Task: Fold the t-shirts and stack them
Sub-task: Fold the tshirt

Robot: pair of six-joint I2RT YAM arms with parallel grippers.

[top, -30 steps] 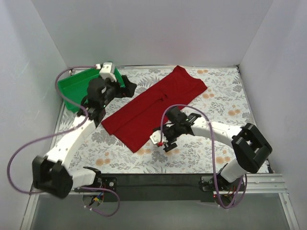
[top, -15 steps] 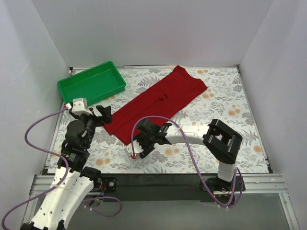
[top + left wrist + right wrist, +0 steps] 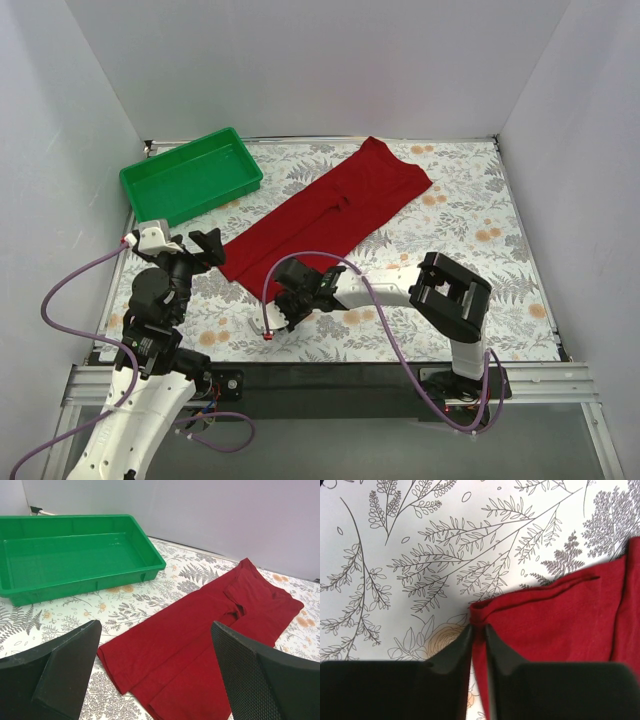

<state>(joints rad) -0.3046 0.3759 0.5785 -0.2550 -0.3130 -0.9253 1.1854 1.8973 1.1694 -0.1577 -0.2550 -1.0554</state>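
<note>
- The dark red t-shirt [image 3: 330, 215] is lying folded lengthwise as a long strip, running diagonally across the floral surface [image 3: 470, 210].
- Its left end is lying near the green tray [image 3: 190, 175] without touching it.
- The right claw [image 3: 478, 630] is pinching the strip's near corner, with its fingers almost closed on the doubled hem.
- The left claw [image 3: 156, 630] is hovering wide open, holding nothing, and facing the t-shirt's left end and the tray.
</note>
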